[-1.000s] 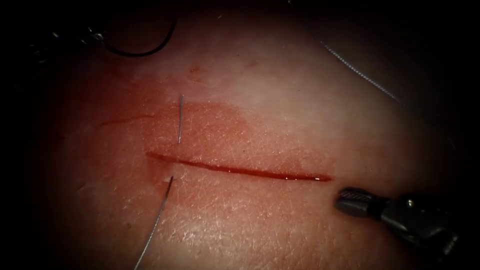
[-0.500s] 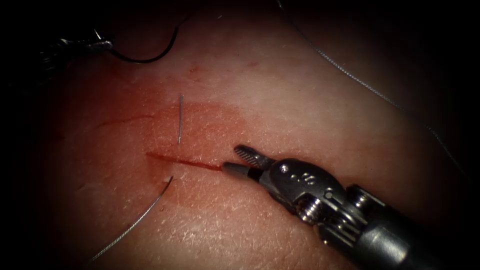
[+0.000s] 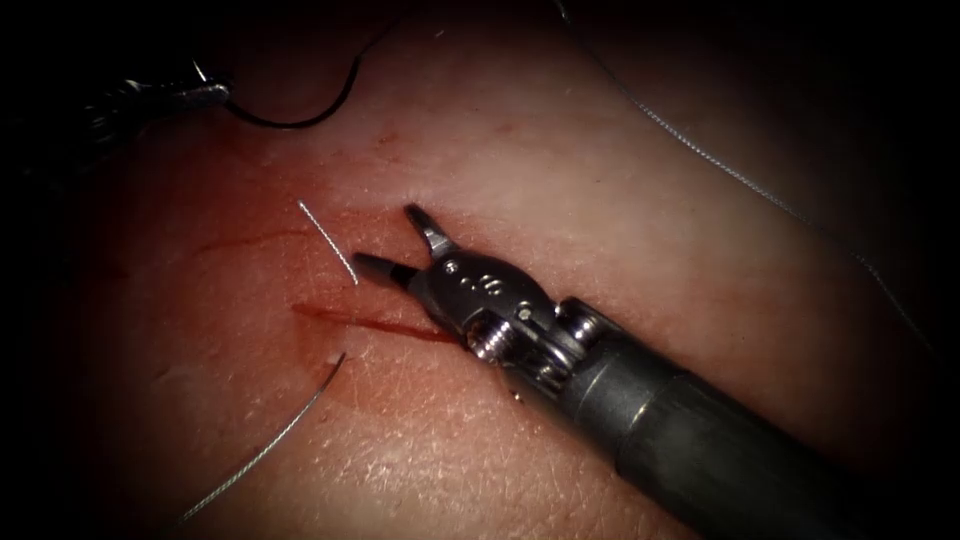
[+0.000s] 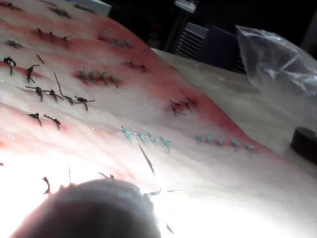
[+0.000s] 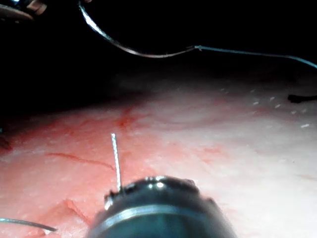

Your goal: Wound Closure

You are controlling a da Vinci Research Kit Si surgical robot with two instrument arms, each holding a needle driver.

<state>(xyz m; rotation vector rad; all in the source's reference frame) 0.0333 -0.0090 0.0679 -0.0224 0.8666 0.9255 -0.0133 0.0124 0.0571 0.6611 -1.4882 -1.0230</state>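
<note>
The tissue (image 3: pixel 600 200) has a thin red cut (image 3: pixel 370 322) running across it. At the cut's left end a stitch of thread crosses it. A short thread end (image 3: pixel 328 241) stands out of the far side, and a long strand (image 3: pixel 260 450) leaves the near side. My right tool (image 3: pixel 390 240) lies over the cut with its jaws open and holding nothing, the lower jaw tip right beside the short end's base. At the far left my left tool (image 3: pixel 165 95) is shut on one end of the curved needle (image 3: pixel 290 120), which is held above the tissue. The needle (image 5: pixel 129 49) has thread (image 5: pixel 247 52) trailing from its other end.
Red fluid (image 3: pixel 270 260) stains the tissue around the cut's left end. A long thread (image 3: pixel 720 160) crosses the far right. In the left wrist view several older stitched cuts (image 4: pixel 94 77) mark the tissue, with a plastic bag (image 4: pixel 277 54) beyond its edge.
My right tool came in from the lower right, opened its jaws and crossed the cut to the short thread end, which now leans left. The left tool with the needle shifted slightly rightwards.
</note>
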